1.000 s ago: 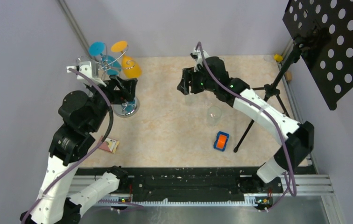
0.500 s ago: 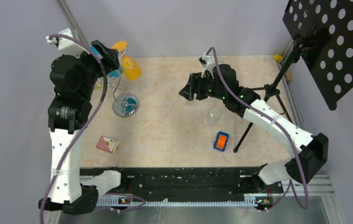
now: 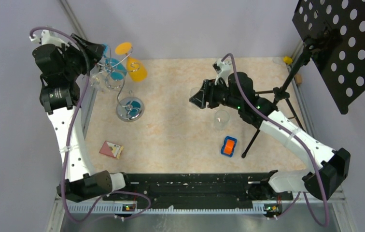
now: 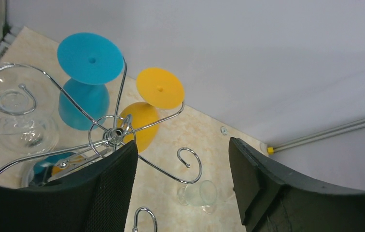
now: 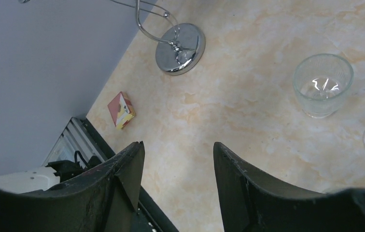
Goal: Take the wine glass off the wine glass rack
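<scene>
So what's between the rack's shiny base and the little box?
Nothing: just bare table between rack base and little box, in the right wrist view.

- The left arm (image 3: 69,130) was bent high over the table. Now it stands tall along the left wall.
- The left gripper (image 3: 92,48) was high up by the wine glass rack (image 3: 129,109). It went back and to the left, and now it is high at the back left, just beside the rack's top curls.
- The rack's round shiny base (image 3: 121,115) was partly hidden under the arm. Now all of it shows.
- A clear wine glass (image 3: 102,83) at the rack's left side shows now too.
- The right gripper (image 3: 197,100) slid a bit nearer the front and a bit to the right.
- The right arm's elbow (image 3: 337,166) swung out to the right and closer to the front rail.
</scene>
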Controlling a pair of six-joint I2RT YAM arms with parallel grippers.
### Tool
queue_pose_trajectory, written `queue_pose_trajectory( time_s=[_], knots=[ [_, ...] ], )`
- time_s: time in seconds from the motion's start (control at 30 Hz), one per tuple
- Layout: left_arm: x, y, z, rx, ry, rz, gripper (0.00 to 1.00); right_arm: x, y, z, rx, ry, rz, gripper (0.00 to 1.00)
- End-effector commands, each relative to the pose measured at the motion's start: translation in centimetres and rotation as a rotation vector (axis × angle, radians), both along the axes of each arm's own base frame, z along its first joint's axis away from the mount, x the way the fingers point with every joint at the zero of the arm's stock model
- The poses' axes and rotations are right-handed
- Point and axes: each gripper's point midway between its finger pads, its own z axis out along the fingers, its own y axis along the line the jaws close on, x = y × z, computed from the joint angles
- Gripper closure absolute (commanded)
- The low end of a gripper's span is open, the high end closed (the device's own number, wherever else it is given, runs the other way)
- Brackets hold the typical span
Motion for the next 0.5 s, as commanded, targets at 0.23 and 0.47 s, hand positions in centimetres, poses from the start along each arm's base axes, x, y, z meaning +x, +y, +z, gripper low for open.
queue_pose_trajectory(
  time_s=[0.23, 0.47],
  knots=[
    [-0.4, 5.1, -0.2, -0.092, -0.009, 0.107, 0.35, -2.2, -0.3, 1.9, 0.132, -0.053, 0.055, 0.44],
    [-3.0, 8.1, -2.6, -0.04, 0.064, 0.231, 0.31, -1.7, -1.4, -0.5, 0.062, -0.064, 0.008, 0.44]
  ],
)
